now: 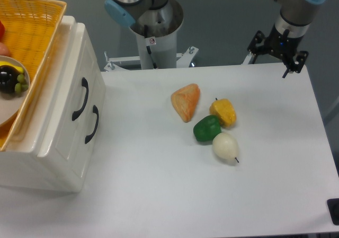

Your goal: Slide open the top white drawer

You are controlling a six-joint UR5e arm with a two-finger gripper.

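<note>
The small cream-white cabinet [58,158] stands at the table's left, its front facing right. The top white drawer [71,81] sits flush in the cabinet, with its curved black handle [82,98]. The lower drawer front [79,142] with a matching handle [92,124] is shut too. My gripper [277,50] hangs over the table's far right corner, far from the cabinet and holding nothing. Its fingers point down and their gap is hard to read.
A yellow woven basket [37,47] with a plate of fruit sits on the cabinet top. In the table's middle lie an orange bread wedge [185,101], a yellow pepper [223,112], a green pepper [206,128] and a white pear-like item [225,146]. The arm's base [153,31] stands behind the table.
</note>
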